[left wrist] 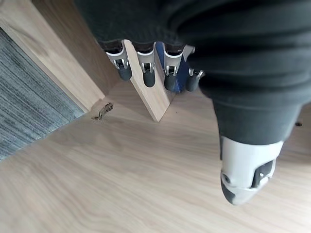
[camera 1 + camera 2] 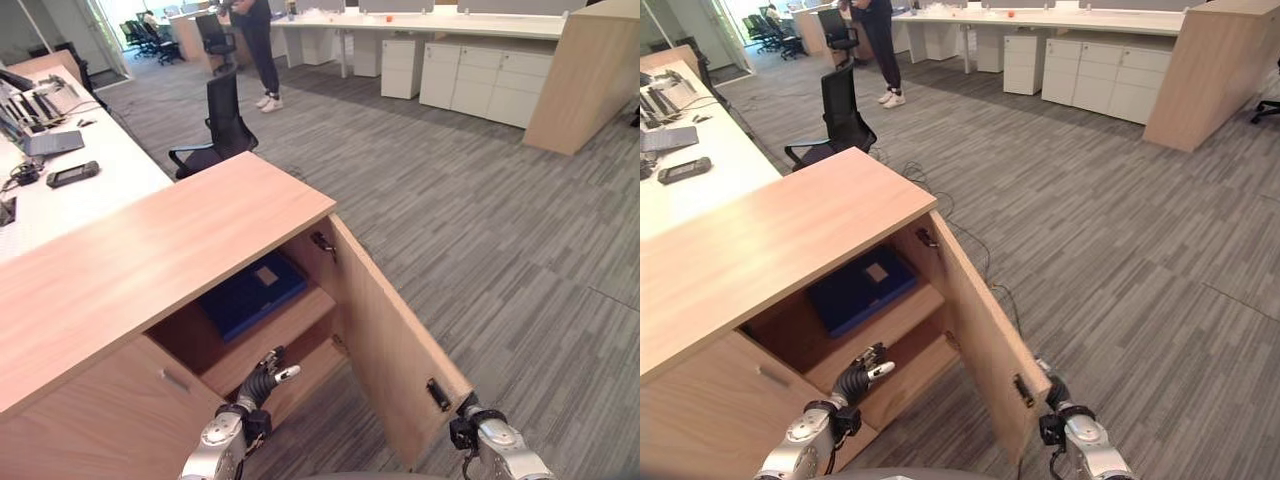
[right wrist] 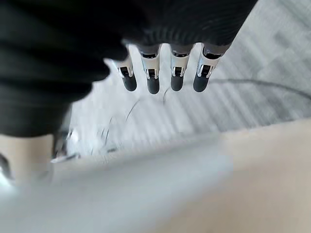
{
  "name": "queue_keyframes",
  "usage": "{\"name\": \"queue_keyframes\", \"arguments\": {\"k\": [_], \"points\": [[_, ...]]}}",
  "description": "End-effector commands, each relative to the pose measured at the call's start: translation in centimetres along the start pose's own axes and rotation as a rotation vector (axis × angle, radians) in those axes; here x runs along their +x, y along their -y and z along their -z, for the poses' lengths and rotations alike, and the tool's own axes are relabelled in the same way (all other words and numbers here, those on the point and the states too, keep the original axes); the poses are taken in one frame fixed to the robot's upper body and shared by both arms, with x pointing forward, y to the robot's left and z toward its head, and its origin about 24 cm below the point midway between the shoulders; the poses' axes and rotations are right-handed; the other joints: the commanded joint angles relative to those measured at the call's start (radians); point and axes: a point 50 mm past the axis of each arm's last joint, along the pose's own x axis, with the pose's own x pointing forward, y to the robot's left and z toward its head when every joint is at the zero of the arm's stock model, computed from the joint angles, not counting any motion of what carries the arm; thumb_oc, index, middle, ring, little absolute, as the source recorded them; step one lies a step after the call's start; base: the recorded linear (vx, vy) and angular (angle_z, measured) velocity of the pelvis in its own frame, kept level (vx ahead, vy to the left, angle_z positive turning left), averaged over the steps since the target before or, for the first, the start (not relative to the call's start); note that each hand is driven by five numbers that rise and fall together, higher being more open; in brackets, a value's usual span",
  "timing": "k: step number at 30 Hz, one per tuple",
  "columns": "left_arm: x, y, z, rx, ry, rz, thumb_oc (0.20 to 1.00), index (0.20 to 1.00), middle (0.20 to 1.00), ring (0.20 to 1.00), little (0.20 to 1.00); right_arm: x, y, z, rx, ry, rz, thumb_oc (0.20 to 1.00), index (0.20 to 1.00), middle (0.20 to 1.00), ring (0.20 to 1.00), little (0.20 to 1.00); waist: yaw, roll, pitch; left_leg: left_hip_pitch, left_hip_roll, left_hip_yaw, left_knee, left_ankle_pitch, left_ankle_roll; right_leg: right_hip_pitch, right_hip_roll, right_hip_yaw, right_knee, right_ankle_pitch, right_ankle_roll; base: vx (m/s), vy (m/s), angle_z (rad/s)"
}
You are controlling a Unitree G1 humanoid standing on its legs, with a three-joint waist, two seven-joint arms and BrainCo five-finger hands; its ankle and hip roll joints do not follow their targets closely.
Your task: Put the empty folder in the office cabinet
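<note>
Left eye view looks down on a light wooden office cabinet [image 2: 150,250] whose right-hand door [image 2: 395,350] stands swung wide. A dark blue flat folder [image 2: 250,293] with a pale label lies flat on the upper shelf [image 2: 290,335] inside, apart from both hands, so the placing itself looks done.

Just outside the opening, below the shelf edge, the left hand [image 2: 262,378] hovers with its fingers straight and relaxed, holding nothing; the left wrist view shows the fingertips [image 1: 149,77] pointing into the compartment, the thumb spread away from them. Near the outer top corner of the door sits the right hand [image 2: 1055,400]. In the right wrist view its fingers [image 3: 153,82] hang straight and loose over grey carpet, empty, with the door's pale wood just beside them.

From where I stand, the risk lies in closing up. If the right hand pushes the door before the left arm has cleared the opening, the door would catch it. The folder's near corner also appears to sit close to the shelf edge, so a brush from a hand drawing back could drag it off.

A black office chair [image 2: 222,120] and a standing person [image 2: 258,50] are well apart from all this.
</note>
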Motion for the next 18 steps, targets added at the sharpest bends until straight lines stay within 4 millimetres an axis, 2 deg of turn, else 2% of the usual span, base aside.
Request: {"name": "queue_keyframes", "arguments": {"k": [1, 6, 9, 10, 11, 12, 13, 14, 15, 16, 17, 18], "points": [[0.4, -1.9, -2.6, 0.088, 0.098, -0.041, 1.0, 1.0, 1.0, 1.0, 1.0, 2.0, -3.1, -5.0, -0.032, 0.191, -0.113, 1.0, 1.0, 1.0, 1.0, 1.0, 0.021, -0.103, 0.024, 0.011, -0.004, 0.039, 0.014, -0.022, -0.046, 0.043, -0.108, 0.122, 0.017, -0.084, 0.102, -0.03, -0.03, 0.05], [0.0, -2.5, -1.9, 0.077, 0.079, -0.079, 1.0, 1.0, 1.0, 1.0, 1.0, 2.1, -5.6, -6.9, -0.048, 0.265, -0.222, 1.0, 1.0, 1.0, 1.0, 1.0, 0.048, -0.101, 0.037, -0.014, 0.003, 0.016, 0.019, -0.001, -0.061, 0.036, -0.098, 0.103, 0.013, -0.086, 0.097, -0.06, -0.027, 0.08], [0.2, -2.4, -2.2, 0.068, 0.085, -0.083, 1.0, 1.0, 1.0, 1.0, 1.0, 2.4, -6.0, -8.6, -0.061, 0.318, -0.242, 1.0, 1.0, 1.0, 1.0, 1.0, 0.079, -0.102, 0.065, -0.073, -0.002, 0.006, 0.037, 0.027, -0.081, 0.027, -0.107, 0.062, 0.006, -0.086, 0.1, -0.16, -0.005, 0.37], [0.3, -2.3, -2.4, 0.068, 0.092, -0.082, 1.0, 1.0, 1.0, 1.0, 1.0, 2.5, -6.0, -9.7, -0.072, 0.352, -0.242, 1.0, 1.0, 1.0, 1.0, 1.0, 0.095, -0.108, 0.084, -0.121, 0.011, 0.039, 0.086, 0.032, -0.096, 0.031, -0.12, 0.025, 0.004, -0.088, 0.102, -0.18, 0.027, 0.78], [0.5, -2.1, -2.5, 0.068, 0.095, -0.074, 1.0, 1.0, 1.0, 1.0, 1.0, 2.6, -5.8, -10.6, -0.086, 0.38, -0.235, 1.0, 1.0, 1.0, 1.0, 1.0, 0.095, -0.113, 0.097, -0.155, 0.027, 0.106, 0.131, 0.036, -0.098, 0.03, -0.133, -0.001, 0.005, -0.083, 0.104, -0.15, 0.035, 1.03], [0.5, -2.1, -2.6, 0.068, 0.096, -0.073, 1.0, 1.0, 1.0, 1.0, 1.0, 2.6, -5.7, -10.6, -0.086, 0.381, -0.235, 1.0, 1.0, 1.0, 1.0, 1.0, 0.094, -0.112, 0.095, -0.162, 0.026, 0.105, 0.133, 0.039, -0.097, 0.026, -0.134, -0.002, 0.004, -0.078, 0.105, -0.13, 0.066, 1.24], [0.7, -1.8, -2.7, 0.069, 0.098, -0.064, 1.0, 1.0, 1.0, 1.0, 1.0, 2.6, -5.5, -11.3, -0.101, 0.401, -0.223, 1.0, 1.0, 1.0, 1.0, 1.0, 0.083, -0.12, 0.099, -0.171, 0.061, 0.214, 0.171, 0.033, -0.084, 0.021, -0.149, -0.031, 0.007, -0.073, 0.108, -0.13, 0.074, 1.46], [0.8, -1.7, -2.8, 0.07, 0.095, -0.049, 1.0, 1.0, 1.0, 1.0, 1.0, 2.9, -5.1, -12.2, -0.114, 0.418, -0.196, 1.0, 1.0, 1.0, 1.0, 1.0, 0.056, -0.13, 0.096, -0.15, 0.15, 0.446, 0.239, 0.019, -0.072, 0.021, -0.165, -0.09, 0.012, -0.075, 0.102, -0.12, 0.067, 1.29], [0.8, -1.7, -2.8, 0.07, 0.095, -0.05, 1.0, 1.0, 1.0, 1.0, 1.0, 2.9, -5.1, -12.3, -0.115, 0.418, -0.196, 1.0, 1.0, 1.0, 1.0, 1.0, 0.058, -0.129, 0.097, -0.15, 0.153, 0.448, 0.243, 0.016, -0.072, 0.021, -0.164, -0.087, 0.012, -0.075, 0.101, -0.1, 0.042, 1.0], [0.7, -1.7, -2.8, 0.07, 0.094, -0.044, 1.0, 1.0, 1.0, 1.0, 1.0, 3.0, -4.9, -12.5, -0.117, 0.418, -0.181, 1.0, 1.0, 1.0, 1.0, 1.0, 0.059, -0.129, 0.093, -0.149, 0.176, 0.49, 0.28, 0.01, -0.073, 0.029, -0.165, -0.11, 0.012, -0.076, 0.094, -0.03, 0.036, 0.85], [0.6, -1.8, -2.6, 0.075, 0.084, -0.044, 1.0, 1.0, 1.0, 1.0, 1.0, 3.0, -4.6, -12.6, -0.119, 0.417, -0.168, 1.0, 1.0, 1.0, 1.0, 1.0, 0.062, -0.131, 0.09, -0.148, 0.183, 0.498, 0.31, 0.007, -0.077, 0.037, -0.169, -0.128, 0.014, -0.074, 0.088, 0.01, 0.045, 0.91], [0.4, -2.0, -2.4, 0.078, 0.074, -0.041, 1.0, 1.0, 1.0, 1.0, 1.0, 3.0, -4.4, -12.6, -0.116, 0.417, -0.161, 1.0, 1.0, 1.0, 1.0, 1.0, 0.065, -0.131, 0.082, -0.128, 0.177, 0.476, 0.315, -0.035, -0.091, 0.054, -0.17, -0.133, 0.013, -0.088, 0.087, 0.09, 0.126, 1.21]]}}
